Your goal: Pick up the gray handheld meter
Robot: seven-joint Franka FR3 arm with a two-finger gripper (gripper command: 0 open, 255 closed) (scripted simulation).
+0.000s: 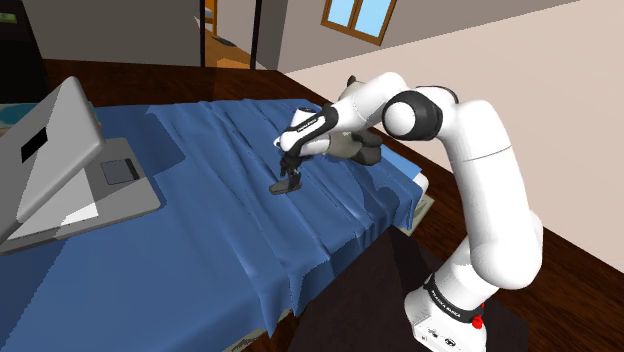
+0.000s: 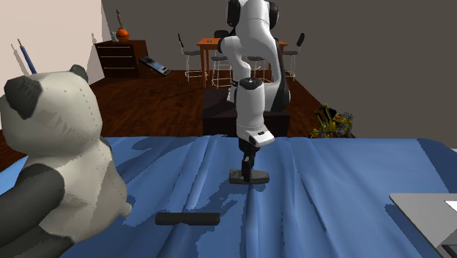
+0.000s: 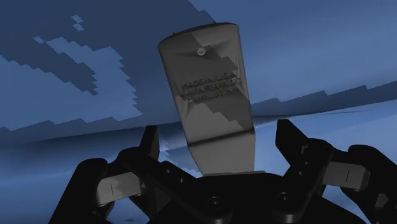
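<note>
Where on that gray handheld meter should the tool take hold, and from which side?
I'd take the gray meter by its two long side edges, across its width, coming straight down from above. It lies flat on the blue cloth, so its broad faces offer no grip and only the thin edges do. The tool hangs over it, fingers open on either side.

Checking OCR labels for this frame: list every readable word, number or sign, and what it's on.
"MADE IN USA": first stamped line on the meter, wrist view.
Two stamped lines under it: blurred, unreadable.
Lettering on the arm near its base, and more near its wrist, shoulder view: too small to read.
Nothing else carries text.
</note>
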